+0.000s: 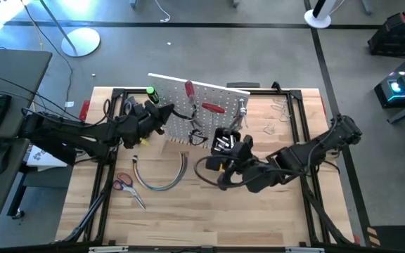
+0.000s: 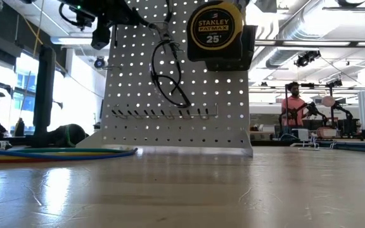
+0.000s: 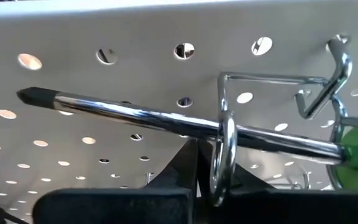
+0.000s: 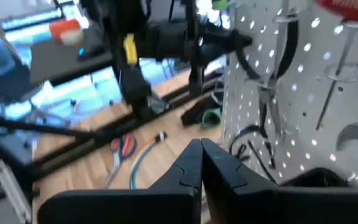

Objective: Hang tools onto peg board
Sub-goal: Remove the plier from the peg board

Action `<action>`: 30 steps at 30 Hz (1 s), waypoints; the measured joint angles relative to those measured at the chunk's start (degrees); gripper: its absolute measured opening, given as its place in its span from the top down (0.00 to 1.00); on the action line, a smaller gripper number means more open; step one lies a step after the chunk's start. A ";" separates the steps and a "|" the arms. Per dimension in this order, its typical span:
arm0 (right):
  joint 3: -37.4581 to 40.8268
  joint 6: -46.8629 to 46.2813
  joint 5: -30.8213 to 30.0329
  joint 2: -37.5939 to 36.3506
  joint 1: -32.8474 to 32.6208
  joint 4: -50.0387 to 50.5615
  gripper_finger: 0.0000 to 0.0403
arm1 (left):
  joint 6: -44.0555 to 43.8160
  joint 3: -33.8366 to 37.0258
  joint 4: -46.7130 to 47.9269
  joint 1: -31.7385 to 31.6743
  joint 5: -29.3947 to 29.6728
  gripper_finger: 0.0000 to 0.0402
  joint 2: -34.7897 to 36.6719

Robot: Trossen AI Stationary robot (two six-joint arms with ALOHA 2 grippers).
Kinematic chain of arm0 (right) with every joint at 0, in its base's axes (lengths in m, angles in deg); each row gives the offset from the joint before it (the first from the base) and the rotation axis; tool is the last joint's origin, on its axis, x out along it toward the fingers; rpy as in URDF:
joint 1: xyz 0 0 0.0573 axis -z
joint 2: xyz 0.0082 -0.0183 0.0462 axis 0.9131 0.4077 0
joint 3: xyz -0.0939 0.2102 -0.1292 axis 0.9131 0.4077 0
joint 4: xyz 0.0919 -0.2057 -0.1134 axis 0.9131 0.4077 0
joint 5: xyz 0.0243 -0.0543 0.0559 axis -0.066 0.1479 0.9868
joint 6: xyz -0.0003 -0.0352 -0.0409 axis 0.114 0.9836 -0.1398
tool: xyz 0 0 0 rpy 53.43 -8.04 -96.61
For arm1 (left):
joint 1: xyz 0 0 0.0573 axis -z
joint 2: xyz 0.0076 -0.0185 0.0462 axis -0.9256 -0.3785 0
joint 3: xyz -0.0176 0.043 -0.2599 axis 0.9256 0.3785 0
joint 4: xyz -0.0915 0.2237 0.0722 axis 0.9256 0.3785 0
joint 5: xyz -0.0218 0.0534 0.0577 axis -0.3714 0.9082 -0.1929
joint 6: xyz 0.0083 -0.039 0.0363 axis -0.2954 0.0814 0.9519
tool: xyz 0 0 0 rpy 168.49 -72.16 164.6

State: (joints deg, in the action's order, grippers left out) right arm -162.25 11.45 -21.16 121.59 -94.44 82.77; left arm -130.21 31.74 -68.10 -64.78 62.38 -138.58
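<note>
White perforated peg board (image 1: 201,111) propped upright at far centre of wooden table (image 1: 188,218), long axis running left to right. On its face: red T-handle tool (image 1: 213,108), handle crosswise, shaft hanging down; black-handled pliers (image 2: 170,76) hanging handles up; yellow Stanley tape measure (image 2: 215,28) up on small black bin (image 2: 243,47); row of wire hooks (image 2: 163,113) low on panel.

Left gripper (image 1: 162,114) at board's upper left corner, fingers pressed together, holding nothing. Just ahead of it, green-handled screwdriver (image 3: 185,121), chrome shaft threaded through steel ring hook (image 3: 225,152), shaft lying along board, dark tip pointing away from green handle.

Right gripper (image 4: 201,163) near board's right side, close to bin, fingers closed, empty.

Red-handled scissors (image 1: 126,186) flat on table, near left, blades pointing toward near right. Curved bundle of coloured cables (image 1: 164,179) beside them.
</note>
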 joint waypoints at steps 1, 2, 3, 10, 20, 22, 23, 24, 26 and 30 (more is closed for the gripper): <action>-0.02 0.01 -0.43 0.22 0.50 -0.97 1.00 | 0.13 0.00 0.00 0.00 -0.15 1.00 0.00; -0.04 -0.17 -0.38 0.48 1.02 -1.87 1.00 | 0.45 0.00 -0.02 0.02 -0.45 1.00 0.00; -0.04 -0.57 0.03 0.91 1.54 -2.42 1.00 | 0.85 0.00 -0.06 0.02 -0.89 1.00 0.00; -0.02 -3.19 6.55 4.03 4.60 -8.80 1.00 | 3.90 0.00 0.42 0.46 -2.32 1.00 0.31; -0.02 -2.43 3.89 3.97 4.24 -10.75 1.00 | 7.04 0.00 0.96 0.04 -3.28 1.00 2.89; -0.02 -3.07 4.07 3.97 4.09 -11.10 1.00 | 8.10 0.00 1.29 0.39 -3.58 1.00 3.87; -0.02 -3.61 4.03 3.97 4.01 -11.08 1.00 | 9.41 0.00 1.69 0.71 -3.76 1.00 4.44; -0.02 -4.08 4.03 3.97 3.99 -11.08 1.00 | 10.75 0.00 2.11 0.97 -3.90 1.00 5.09; -0.02 -4.50 4.07 3.97 4.11 -11.28 1.00 | 12.46 0.00 4.12 1.61 -4.15 1.00 6.89; -0.02 -4.77 5.08 3.94 4.13 -11.53 1.00 | 13.23 0.00 9.11 3.13 -3.71 1.00 10.73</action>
State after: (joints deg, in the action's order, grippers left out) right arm -162.28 6.69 -16.08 125.54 -90.31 71.24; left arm -116.98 31.74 -58.99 -61.64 58.66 -127.86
